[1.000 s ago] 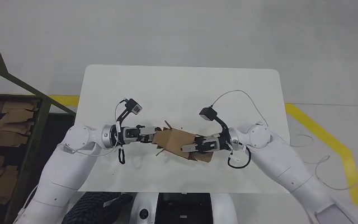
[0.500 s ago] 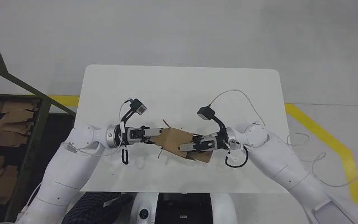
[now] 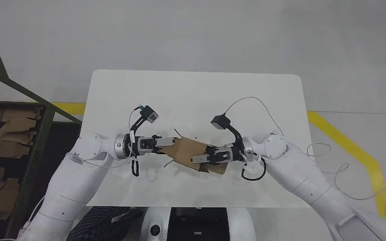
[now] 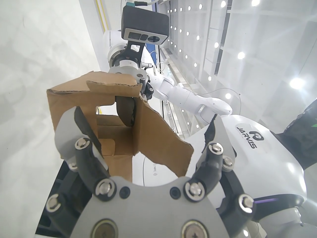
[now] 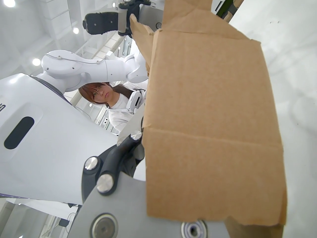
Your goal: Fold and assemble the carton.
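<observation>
The carton [image 3: 192, 152] is plain brown corrugated board, half-formed into an open-ended sleeve with creased panels. Ragged-edged flaps splay out at the end nearest the left tool [image 4: 143, 117]. It sits between the two tools at the near middle of the tabletop [image 3: 241, 96]. The right tool [image 3: 204, 158] is clamped on a wall at the other end, with one finger [image 4: 125, 111] inside the sleeve. The left tool is spread wide, and a loose flap stands between its fingers [image 4: 74, 130] without being pinched.

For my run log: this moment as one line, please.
carton: half-folded | left gripper: open around flap | right gripper: shut on carton
</observation>
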`<control>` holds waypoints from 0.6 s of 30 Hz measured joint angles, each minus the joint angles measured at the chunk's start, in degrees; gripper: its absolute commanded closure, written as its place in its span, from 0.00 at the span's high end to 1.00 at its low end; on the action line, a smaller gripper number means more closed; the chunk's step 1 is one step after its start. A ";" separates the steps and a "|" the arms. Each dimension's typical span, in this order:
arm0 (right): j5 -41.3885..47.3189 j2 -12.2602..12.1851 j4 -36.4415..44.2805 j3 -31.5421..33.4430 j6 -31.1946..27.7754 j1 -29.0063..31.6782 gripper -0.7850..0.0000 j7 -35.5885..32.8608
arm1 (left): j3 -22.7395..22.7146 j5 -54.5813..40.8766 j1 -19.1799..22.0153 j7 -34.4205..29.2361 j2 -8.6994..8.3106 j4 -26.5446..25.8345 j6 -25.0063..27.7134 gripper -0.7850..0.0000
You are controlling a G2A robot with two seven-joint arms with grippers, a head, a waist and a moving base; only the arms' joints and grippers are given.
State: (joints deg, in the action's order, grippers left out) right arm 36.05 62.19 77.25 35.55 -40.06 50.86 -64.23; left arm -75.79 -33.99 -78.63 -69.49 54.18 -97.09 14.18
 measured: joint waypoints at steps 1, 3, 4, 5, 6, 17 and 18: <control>0.11 0.00 0.02 -0.05 0.00 -0.04 0.00 0.00 | 0.00 -0.03 -0.04 -0.07 0.00 -0.08 0.00 1.00; 0.30 0.03 0.15 -0.24 0.02 -0.16 0.00 -0.02 | 0.17 -0.02 -0.11 -0.21 0.02 -0.37 0.00 1.00; 0.33 0.06 0.16 -0.33 0.02 -0.23 0.00 -0.02 | 0.29 0.05 -0.13 -0.25 0.03 -0.48 -0.02 1.00; 0.36 0.09 0.13 -0.44 -0.02 -0.31 0.00 0.02 | 0.41 0.14 -0.13 -0.26 0.05 -0.59 -0.05 1.00; 0.42 0.11 0.09 -0.50 -0.09 -0.37 0.00 0.09 | 0.46 0.17 -0.11 -0.24 0.06 -0.64 -0.04 1.00; 2.97 -1.03 -0.04 1.23 -0.61 0.72 0.00 0.60 | -3.35 -1.81 -1.83 -0.46 -0.39 0.14 0.74 1.00; 3.29 -1.18 0.06 1.45 -0.64 0.89 0.00 0.64 | -3.58 -1.98 -2.09 -0.56 -0.42 0.07 0.75 1.00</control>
State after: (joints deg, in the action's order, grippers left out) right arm 39.34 61.01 77.31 37.01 -40.70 51.75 -63.59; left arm -79.37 -35.97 -80.72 -70.05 53.76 -97.02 14.93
